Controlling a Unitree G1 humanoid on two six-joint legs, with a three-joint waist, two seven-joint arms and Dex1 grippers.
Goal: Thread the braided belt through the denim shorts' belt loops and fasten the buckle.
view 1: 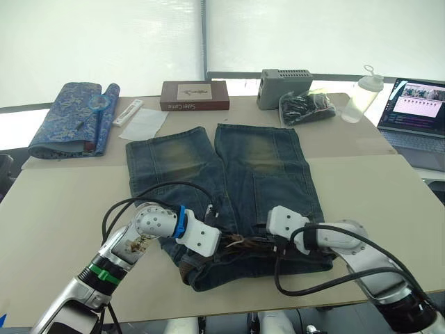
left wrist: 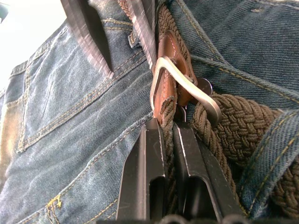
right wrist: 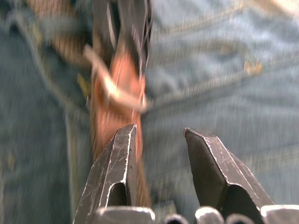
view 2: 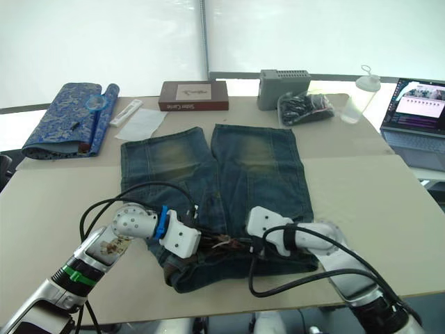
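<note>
The denim shorts (view 1: 229, 167) lie flat on the table with the waistband nearest me. The braided belt (left wrist: 233, 126) runs along the waistband and passes under a belt loop (left wrist: 274, 142). The brass-coloured buckle (left wrist: 184, 86) on brown leather lies at the middle of the waist. My left gripper (left wrist: 168, 128) is shut on the braided belt just beside the buckle. From the other side, my right gripper (right wrist: 161, 135) is open, one of its fingers (left wrist: 142, 28) against the leather at the buckle. Both grippers meet at the waistband, the left gripper (view 1: 224, 243) on the left and the right gripper (view 1: 264, 243) on the right.
A blue patterned folded cloth (view 1: 69, 118) lies at the back left. A brown box (view 1: 195, 96), a grey box (view 1: 285, 87), a black bag (view 1: 306, 108) and a clear bottle (view 1: 363, 94) stand along the back. A laptop (view 1: 417, 111) is at the far right.
</note>
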